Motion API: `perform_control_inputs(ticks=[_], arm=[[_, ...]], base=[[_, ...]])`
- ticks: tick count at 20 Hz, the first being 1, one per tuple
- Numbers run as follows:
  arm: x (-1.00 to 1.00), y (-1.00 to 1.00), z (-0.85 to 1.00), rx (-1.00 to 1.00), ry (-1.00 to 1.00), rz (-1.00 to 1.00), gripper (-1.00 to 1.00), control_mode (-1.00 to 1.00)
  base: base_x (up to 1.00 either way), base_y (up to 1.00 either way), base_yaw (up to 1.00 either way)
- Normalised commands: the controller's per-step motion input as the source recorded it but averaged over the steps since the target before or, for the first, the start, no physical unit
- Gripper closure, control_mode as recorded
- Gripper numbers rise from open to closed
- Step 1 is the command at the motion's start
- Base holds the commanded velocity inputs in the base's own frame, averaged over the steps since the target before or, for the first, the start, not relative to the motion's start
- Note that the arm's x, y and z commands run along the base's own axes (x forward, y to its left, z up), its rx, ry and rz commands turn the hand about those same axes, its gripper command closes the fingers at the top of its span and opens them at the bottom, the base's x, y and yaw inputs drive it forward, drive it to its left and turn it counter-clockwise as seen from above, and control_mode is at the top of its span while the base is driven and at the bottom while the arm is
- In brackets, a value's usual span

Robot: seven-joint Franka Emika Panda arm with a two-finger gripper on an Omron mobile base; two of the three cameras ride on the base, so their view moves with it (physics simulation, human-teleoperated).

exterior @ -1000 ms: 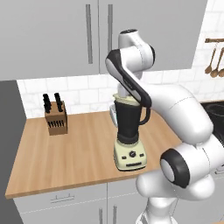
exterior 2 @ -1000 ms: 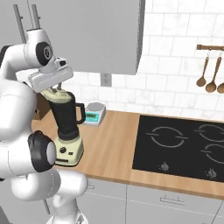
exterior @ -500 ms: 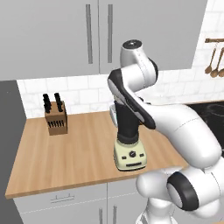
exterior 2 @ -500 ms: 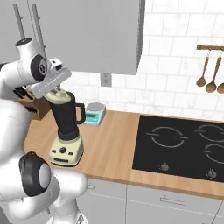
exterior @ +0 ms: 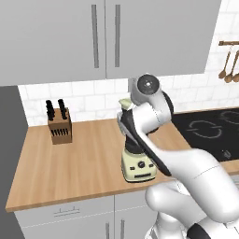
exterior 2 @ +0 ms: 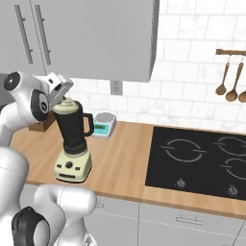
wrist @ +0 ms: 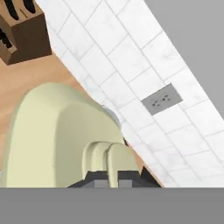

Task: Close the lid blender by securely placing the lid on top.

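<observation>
Left base view is looking forward and down from behind the arm's left side, arm rising from lower right and crossing in front of the blender (exterior: pixel 137 161); it's taking in the table (exterior: pixel 79 163), the knife block (exterior: pixel 59 123) at far left and the hob (exterior: pixel 210 128) at right. Right base view is looking from behind-right, arm at lower left, blender (exterior 2: pixel 73 144) unobstructed, hob (exterior 2: pixel 202 161) filling the right half. Both are sharing blender, table and hob, seen from opposite sides at mid range. Hand view is sitting very close, looking along the tool at the lid (wrist: pixel 61 135), rolled so the tiled wall (wrist: pixel 131 83) is running diagonally, knife block (wrist: pixel 19 26) at top left.
</observation>
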Motion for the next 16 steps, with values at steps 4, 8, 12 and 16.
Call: perform_control_inputs(ticks=[4, 8, 12, 16], arm=[[0.0, 0.08, 0.0, -0.04, -0.21, 0.0, 1.0, -1.0], [0.0, 0.11, 0.0, -0.06, -0.13, 0.0, 1.0, -1.0], [0.0, 0.0, 0.0, -0.07, -0.05, 0.0, 1.0, -1.0], [-0.01, -0.1, 0.0, -0.06, -0.02, 0.0, 1.0, -1.0]], base=[[0.0, 0.0, 0.0], [0.0, 0.0, 0.0], [0.0, 0.0, 0.0], [0.0, 0.0, 0.0]])
